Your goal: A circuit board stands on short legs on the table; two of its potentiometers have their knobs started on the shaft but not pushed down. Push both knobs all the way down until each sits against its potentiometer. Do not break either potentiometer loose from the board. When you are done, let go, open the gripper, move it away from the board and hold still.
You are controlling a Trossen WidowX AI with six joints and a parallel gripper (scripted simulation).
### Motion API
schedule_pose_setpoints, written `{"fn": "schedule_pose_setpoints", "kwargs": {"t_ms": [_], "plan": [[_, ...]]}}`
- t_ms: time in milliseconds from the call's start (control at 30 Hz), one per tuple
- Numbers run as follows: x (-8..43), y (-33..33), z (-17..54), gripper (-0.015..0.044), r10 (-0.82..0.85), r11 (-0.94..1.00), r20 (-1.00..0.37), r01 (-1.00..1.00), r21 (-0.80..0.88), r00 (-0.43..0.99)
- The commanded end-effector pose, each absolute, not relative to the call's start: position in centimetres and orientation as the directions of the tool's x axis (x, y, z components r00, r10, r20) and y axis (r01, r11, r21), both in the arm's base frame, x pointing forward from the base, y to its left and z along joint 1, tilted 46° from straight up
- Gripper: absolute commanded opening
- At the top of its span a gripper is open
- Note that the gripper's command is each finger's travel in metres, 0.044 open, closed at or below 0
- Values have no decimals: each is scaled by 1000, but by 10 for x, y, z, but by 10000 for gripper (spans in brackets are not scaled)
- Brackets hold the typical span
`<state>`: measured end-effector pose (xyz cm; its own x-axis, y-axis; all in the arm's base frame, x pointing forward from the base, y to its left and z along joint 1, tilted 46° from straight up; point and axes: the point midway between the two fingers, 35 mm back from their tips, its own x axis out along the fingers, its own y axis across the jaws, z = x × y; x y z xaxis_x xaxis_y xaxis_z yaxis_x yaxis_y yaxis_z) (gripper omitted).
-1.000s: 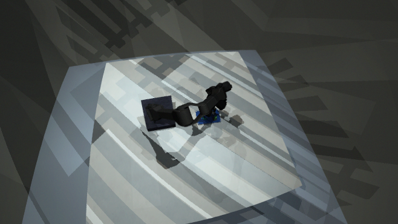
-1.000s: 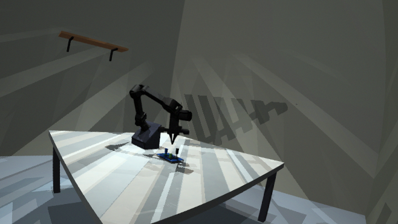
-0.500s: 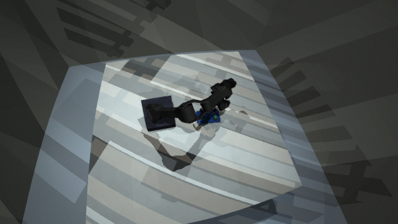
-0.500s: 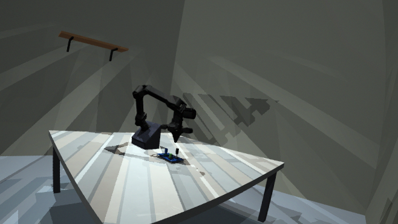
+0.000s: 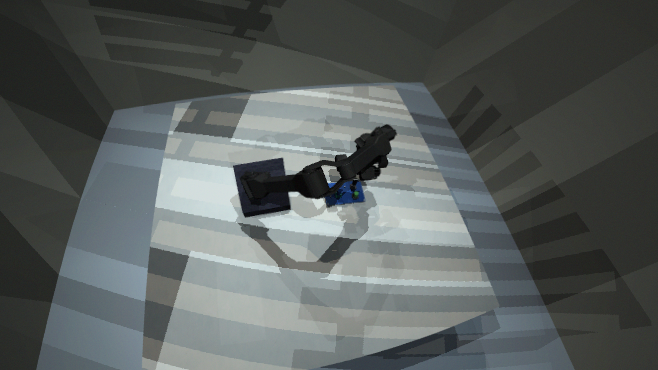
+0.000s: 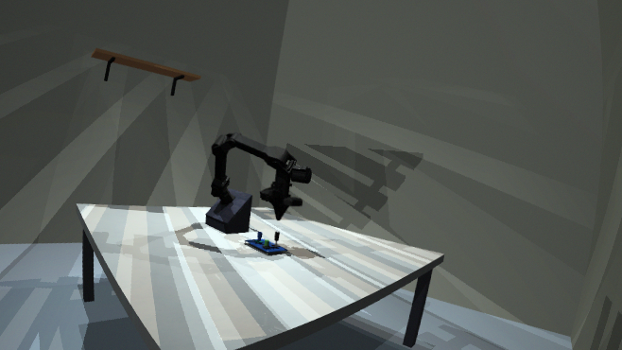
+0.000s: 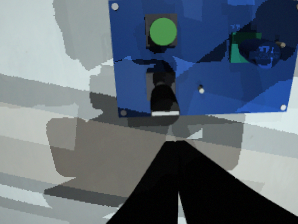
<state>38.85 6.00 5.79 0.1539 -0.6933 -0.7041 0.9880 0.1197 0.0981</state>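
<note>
The blue circuit board [image 5: 345, 202] [image 6: 280, 250] [image 7: 225, 100] sits low on the table. A black knob [image 6: 277, 236] [image 7: 164, 100] with a white line stands tall above its grey potentiometer [image 7: 153, 80], with a thin shaft below it. A dark blue knob [image 6: 260, 235] [image 7: 262, 52] stands over a green potentiometer [image 7: 235, 52]; its gap is too small to tell. A low green knob [image 5: 356, 194] [image 6: 267, 243] [image 7: 163, 31] sits on another potentiometer. My gripper [image 6: 279, 219] [image 7: 174, 149] is shut and empty, above the board's black-knob side, touching no knob. The arm covers part of the board in the top view.
The arm's dark base block [image 5: 265, 209] [image 6: 238, 225] stands beside the board. A small pin [image 7: 201, 90] rises from the board near the black knob. A wooden shelf [image 6: 146, 65] is on the wall. Striped shadows cross the table [image 5: 240, 298] [image 6: 189, 296].
</note>
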Motion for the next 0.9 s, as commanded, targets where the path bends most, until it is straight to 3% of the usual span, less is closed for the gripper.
{"fn": "schedule_pose_setpoints", "kwargs": {"t_ms": [0, 867], "plan": [[390, 61, 56, 0, -694, 90, -705, 989, 118, 147], [395, 34, 29, 0, -695, 90, -704, 989, 119, 148]]}}
